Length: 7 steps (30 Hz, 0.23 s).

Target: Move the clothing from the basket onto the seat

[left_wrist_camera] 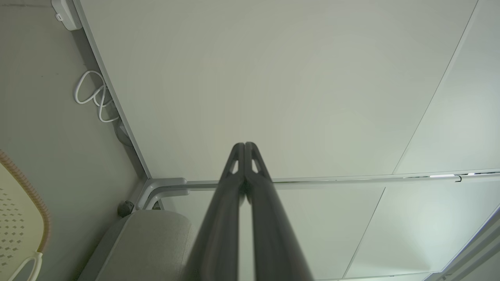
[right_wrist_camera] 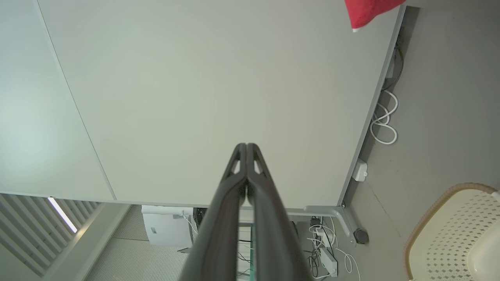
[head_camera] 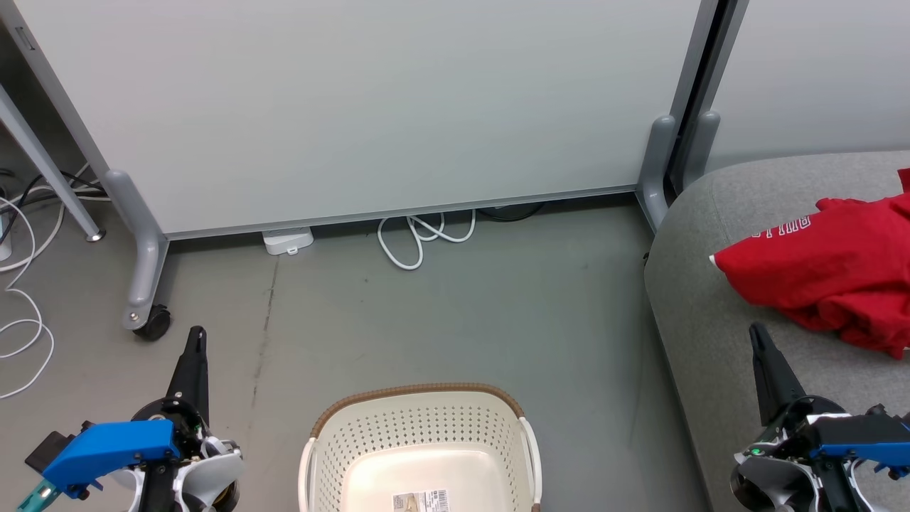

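I saw the left gripper (head_camera: 196, 336) and right gripper (head_camera: 756, 331) both pressed together; the clothing (head_camera: 832, 274) lay on the seat (head_camera: 711, 327), right of the basket (head_camera: 419, 390).

Open grey floor (head_camera: 455, 306) runs from the basket (head_camera: 426, 423) to the white partition (head_camera: 355, 107), which walls off the far side. A coiled white cable (head_camera: 419, 242) and a small white box (head_camera: 288, 240) lie at its base. Its wheeled foot (head_camera: 146, 299) juts out on the left, with loose cords (head_camera: 21, 320) beyond. On the right the seat (head_camera: 711, 320) rises near the basket — a strip of floor between them — and the red clothing (head_camera: 832, 277) covers its right part, leaving bare cushion on the basket side.
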Tool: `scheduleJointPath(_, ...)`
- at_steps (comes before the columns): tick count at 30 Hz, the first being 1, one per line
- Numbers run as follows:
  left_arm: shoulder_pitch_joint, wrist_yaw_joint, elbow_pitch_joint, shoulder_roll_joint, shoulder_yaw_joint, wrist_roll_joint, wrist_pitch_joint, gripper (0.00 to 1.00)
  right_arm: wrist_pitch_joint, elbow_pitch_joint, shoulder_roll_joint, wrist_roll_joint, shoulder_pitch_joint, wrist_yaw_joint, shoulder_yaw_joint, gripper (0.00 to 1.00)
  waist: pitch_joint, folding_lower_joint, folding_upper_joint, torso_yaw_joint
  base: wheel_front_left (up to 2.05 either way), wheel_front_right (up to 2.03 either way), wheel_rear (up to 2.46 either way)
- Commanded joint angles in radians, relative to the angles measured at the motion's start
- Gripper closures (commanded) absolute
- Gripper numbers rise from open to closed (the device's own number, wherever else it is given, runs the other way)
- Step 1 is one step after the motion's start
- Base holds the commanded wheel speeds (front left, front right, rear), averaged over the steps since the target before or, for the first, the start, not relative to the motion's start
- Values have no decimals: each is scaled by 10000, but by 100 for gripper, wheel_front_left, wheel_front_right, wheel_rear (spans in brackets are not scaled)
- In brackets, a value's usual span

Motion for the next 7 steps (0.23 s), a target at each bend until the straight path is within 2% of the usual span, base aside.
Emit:
scheduleJointPath(1, -126, 23, -39, 31, 29, -18, 41, 100, 44, -33, 26, 21, -117, 4, -15, 100, 0, -1, 0, 0, 0, 0, 0)
scheduleJointPath(7, -126, 23, -39, 31, 29, -18, 41, 100, 44, -33, 26, 20, -116, 4, -15, 100, 0, -1, 0, 0, 0, 0, 0)
